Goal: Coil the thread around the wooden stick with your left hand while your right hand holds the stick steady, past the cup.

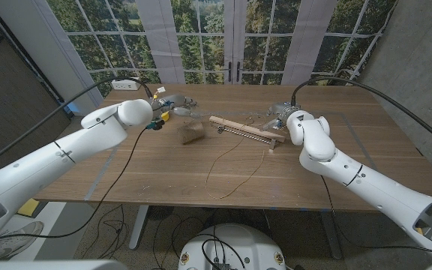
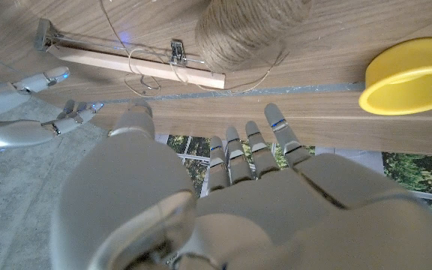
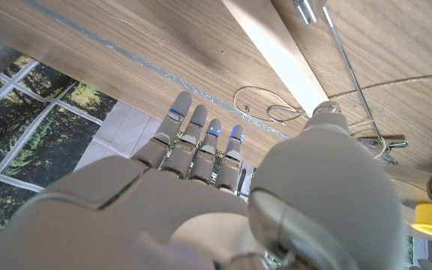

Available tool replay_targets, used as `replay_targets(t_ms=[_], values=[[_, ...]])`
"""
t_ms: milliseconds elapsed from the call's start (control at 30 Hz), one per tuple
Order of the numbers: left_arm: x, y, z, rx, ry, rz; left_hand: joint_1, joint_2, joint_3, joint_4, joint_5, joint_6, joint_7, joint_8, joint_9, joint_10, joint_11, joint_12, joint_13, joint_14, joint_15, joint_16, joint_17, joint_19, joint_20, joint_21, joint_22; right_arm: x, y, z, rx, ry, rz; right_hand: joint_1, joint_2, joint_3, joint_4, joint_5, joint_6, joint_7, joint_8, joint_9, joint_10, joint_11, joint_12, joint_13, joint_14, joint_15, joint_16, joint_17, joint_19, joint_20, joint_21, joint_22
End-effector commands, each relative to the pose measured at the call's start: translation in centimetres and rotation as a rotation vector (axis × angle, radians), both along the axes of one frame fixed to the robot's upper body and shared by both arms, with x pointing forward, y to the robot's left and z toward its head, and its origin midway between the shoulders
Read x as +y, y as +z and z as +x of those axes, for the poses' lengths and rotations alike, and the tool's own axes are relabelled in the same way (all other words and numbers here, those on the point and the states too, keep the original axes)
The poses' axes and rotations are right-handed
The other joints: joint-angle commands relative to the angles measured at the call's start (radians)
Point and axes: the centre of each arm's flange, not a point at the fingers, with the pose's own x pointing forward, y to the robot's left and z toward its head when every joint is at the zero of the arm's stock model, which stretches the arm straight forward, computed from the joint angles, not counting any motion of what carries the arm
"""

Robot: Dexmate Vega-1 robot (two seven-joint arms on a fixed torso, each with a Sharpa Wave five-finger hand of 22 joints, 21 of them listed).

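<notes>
Wood table (image 1: 163,176) w/ grey tape lines. Behind it big grid windows (image 1: 201,37), trees outside, daylight. Grey walls (image 1: 411,52) both sides. Cables on floor (image 1: 111,221).

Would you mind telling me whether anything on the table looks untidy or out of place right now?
Yes: the thread trails off in a loose loop across the table toward its front edge, and none of it looks coiled on the wooden stick, which lies at a slant. The spool of twine sits beside it. Nothing looks spilled or damaged.

- We find no text, label, brand, number or sign that we can read on anything in these views, near either hand or elsewhere.
</notes>
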Motion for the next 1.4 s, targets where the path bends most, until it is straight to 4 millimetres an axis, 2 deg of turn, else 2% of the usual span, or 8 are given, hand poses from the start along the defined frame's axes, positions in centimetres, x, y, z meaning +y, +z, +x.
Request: replay_targets(t_ms=[33,100,200,400,733,867,1200,1400], values=[[1.2,0.3,-1.7,-0.180,-0.064,-0.147,-0.051,-0.006,-0.023,0.015,0.003,-0.084,-0.031,-0.008,-0.002,-0.072,0.006,0.000,-0.015,-0.054,0.009,0.004,-0.020,-0.029,0.004,-0.033,0.002,-1.5,-0.1,0.1,-0.049,0.121,0.176,-0.043,0.010,-0.025,0.021,0.009,-0.017,0.012,0.006,-0.004,-0.021,0.034,0.002,-0.007,-0.038,-0.037,0.002,-0.012,-0.022,0.029,-0.021,0.004],[1.7,0.0,-1.7,-0.206,-0.110,-0.242,-0.064,-0.006,-0.028,0.018,0.004,-0.102,-0.046,-0.006,-0.003,-0.094,0.006,0.000,-0.021,-0.071,0.009,0.003,-0.027,-0.036,0.001,-0.043,0.002,-1.9,-0.2,0.1,-0.065,0.166,0.234,-0.068,0.027,-0.032,0.035,0.012,-0.035,0.026,0.003,-0.006,-0.035,0.063,0.002,-0.013,-0.056,-0.021,0.005,-0.019,-0.026,0.049,-0.032,0.004],[2.2,-0.2,-2.0,-0.263,-0.126,-0.298,-0.079,-0.005,-0.034,0.023,0.004,-0.125,-0.064,-0.007,-0.004,-0.117,0.007,0.000,-0.027,-0.086,0.003,0.003,-0.035,-0.037,0.002,-0.052,0.002,-2.3,-0.3,0.1,-0.102,0.217,0.305,-0.085,0.048,-0.041,0.041,0.017,-0.062,0.028,0.002,-0.009,-0.084,0.073,-0.003,-0.024,-0.119,0.002,-0.005,-0.037,-0.060,0.062,-0.061,0.003],[3.2,-0.4,-2.0,-0.299,-0.190,-0.412,-0.108,0.022,-0.034,0.036,0.006,-0.158,-0.090,-0.002,-0.007,-0.165,0.005,0.002,-0.047,-0.126,0.002,0.003,-0.056,-0.049,-0.011,-0.079,0.001,-2.8,-0.5,0.0,-0.152,0.314,0.420,-0.089,0.074,-0.046,0.037,0.022,-0.142,0.026,-0.008,-0.014,-0.172,0.058,-0.008,-0.042,-0.186,0.018,-0.004,-0.069,-0.087,0.061,-0.099,0.002],[4.3,-0.6,-0.8,-0.304,-0.322,-0.576,-0.155,0.100,-0.019,0.060,0.011,-0.206,-0.064,-0.004,-0.014,-0.222,-0.024,0.006,-0.093,-0.212,-0.026,-0.003,-0.099,-0.082,-0.085,-0.131,-0.002,-3.5,-0.5,0.8,-0.189,0.490,0.646,-0.088,0.085,-0.055,0.021,0.019,-0.248,0.011,-0.010,-0.020,-0.277,0.058,-0.008,-0.071,-0.278,0.035,-0.007,-0.118,-0.097,0.028,-0.141,0.000],[4.5,-0.5,-0.1,-0.280,-0.373,-0.602,-0.166,0.187,0.019,0.078,0.022,-0.192,-0.054,0.005,-0.016,-0.222,-0.027,0.011,-0.118,-0.220,-0.021,0.005,-0.115,-0.086,-0.089,-0.150,-0.001,-3.7,-0.4,1.0,-0.195,0.568,0.750,-0.079,0.079,-0.058,0.013,0.019,-0.263,0.004,-0.009,-0.021,-0.282,0.060,-0.005,-0.077,-0.289,0.033,-0.007,-0.129,-0.096,0.020,-0.148,-0.001],[5.3,-0.7,2.1,-0.257,-0.466,-0.711,-0.227,0.196,0.046,0.144,0.038,-0.238,-0.043,-0.007,-0.016,-0.256,-0.038,0.005,-0.142,-0.260,-0.036,0.003,-0.123,-0.111,-0.116,-0.176,0.001,-4.1,-0.9,1.6,-0.231,0.686,0.968,-0.085,0.080,-0.063,0.013,0.016,-0.264,-0.015,-0.002,-0.023,-0.291,0.053,-0.002,-0.088,-0.308,0.033,-0.005,-0.147,-0.095,0.008,-0.160,-0.001],[5.6,-0.4,3.2,-0.237,-0.502,-0.749,-0.253,0.209,0.063,0.169,0.050,-0.256,-0.026,-0.005,-0.017,-0.275,-0.031,0.004,-0.151,-0.286,-0.039,0.000,-0.127,-0.119,-0.122,-0.188,0.001,-4.8,-2.6,2.4,-0.283,0.779,1.200,-0.140,0.117,-0.070,0.043,0.010,-0.231,-0.018,0.013,-0.027,-0.262,0.070,0.011,-0.107,-0.294,0.040,0.010,-0.163,-0.081,0.010,-0.172,-0.002]])
